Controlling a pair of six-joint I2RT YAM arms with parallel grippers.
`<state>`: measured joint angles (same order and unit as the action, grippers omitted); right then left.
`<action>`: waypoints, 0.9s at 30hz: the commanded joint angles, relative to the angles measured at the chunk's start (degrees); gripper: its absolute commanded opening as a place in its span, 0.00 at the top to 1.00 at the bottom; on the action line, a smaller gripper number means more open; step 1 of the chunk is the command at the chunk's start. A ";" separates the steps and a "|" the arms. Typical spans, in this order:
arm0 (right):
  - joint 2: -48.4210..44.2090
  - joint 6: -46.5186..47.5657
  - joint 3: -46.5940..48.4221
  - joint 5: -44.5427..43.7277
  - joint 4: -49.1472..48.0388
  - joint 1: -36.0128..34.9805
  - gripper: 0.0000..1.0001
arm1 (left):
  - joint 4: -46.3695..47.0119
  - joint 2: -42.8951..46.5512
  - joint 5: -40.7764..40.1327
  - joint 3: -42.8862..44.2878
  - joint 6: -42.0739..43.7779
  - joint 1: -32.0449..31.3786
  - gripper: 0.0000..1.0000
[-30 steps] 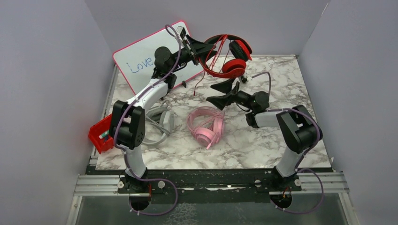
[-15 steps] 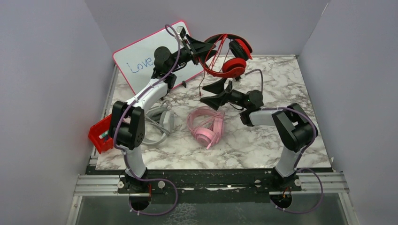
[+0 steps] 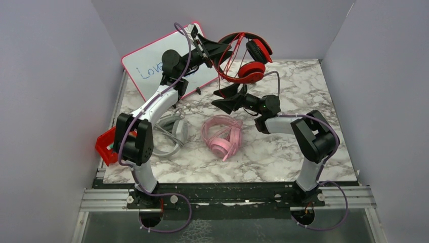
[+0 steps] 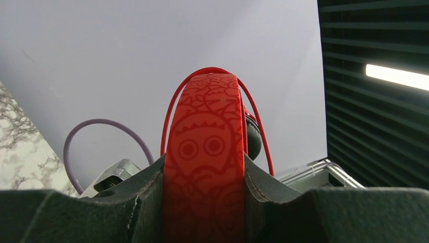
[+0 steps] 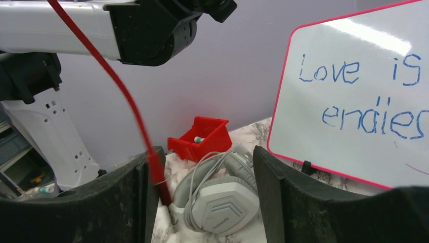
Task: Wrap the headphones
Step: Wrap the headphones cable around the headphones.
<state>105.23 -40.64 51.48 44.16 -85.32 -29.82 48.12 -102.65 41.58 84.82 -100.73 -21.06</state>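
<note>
The red-and-black headphones (image 3: 249, 71) hang in the air at the back, and my left gripper (image 3: 222, 50) is shut on their patterned red headband (image 4: 205, 152). Their thin red cable (image 3: 221, 76) drops down from them. Below, my right gripper (image 3: 216, 97) stands open, and the cable (image 5: 126, 101) runs down along the inside of its left finger (image 5: 144, 202), apart from the right one. The pink headphones (image 3: 222, 136) lie mid-table with their cable coiled on them. The grey headphones (image 3: 169, 134) lie at the left, and the right wrist view shows them (image 5: 222, 202) between the fingers, farther off.
A pink-framed whiteboard (image 3: 152, 61) with blue writing leans at the back left, near the left arm. A red bin (image 3: 107, 144) sits at the table's left edge. Grey walls close in on three sides.
My right gripper has moved left and back up to the hanging red cable, and its jaws have narrowed somewhat. The left gripper has lifted the red headphones a little.
</note>
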 commanded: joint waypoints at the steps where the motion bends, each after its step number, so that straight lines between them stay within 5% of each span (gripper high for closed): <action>1: 0.20 -0.71 2.58 -3.64 -17.07 -0.98 0.33 | 4.40 3.69 -2.02 0.04 -2.35 -0.14 1.00; 9: -3.02 -1.91 2.47 -4.67 -17.09 -1.87 0.35 | 5.48 3.46 -2.94 0.25 -3.51 -0.14 1.00; 18: -2.43 -4.87 3.85 -3.94 -17.07 -1.91 0.72 | 6.03 3.04 -3.36 1.75 -4.36 -0.12 1.00; 21: -2.47 -3.98 2.49 -4.11 -17.00 -1.89 0.97 | 6.65 3.20 -2.70 1.79 -5.26 -0.12 1.00; 27: -6.16 1.22 -2.22 -1.60 -13.18 0.83 0.99 | 8.46 4.47 1.33 0.43 -6.74 0.24 1.00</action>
<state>102.24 -42.85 51.44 40.56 -85.49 -30.89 50.85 -102.32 41.15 84.79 -104.55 -21.06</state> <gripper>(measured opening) 0.075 0.421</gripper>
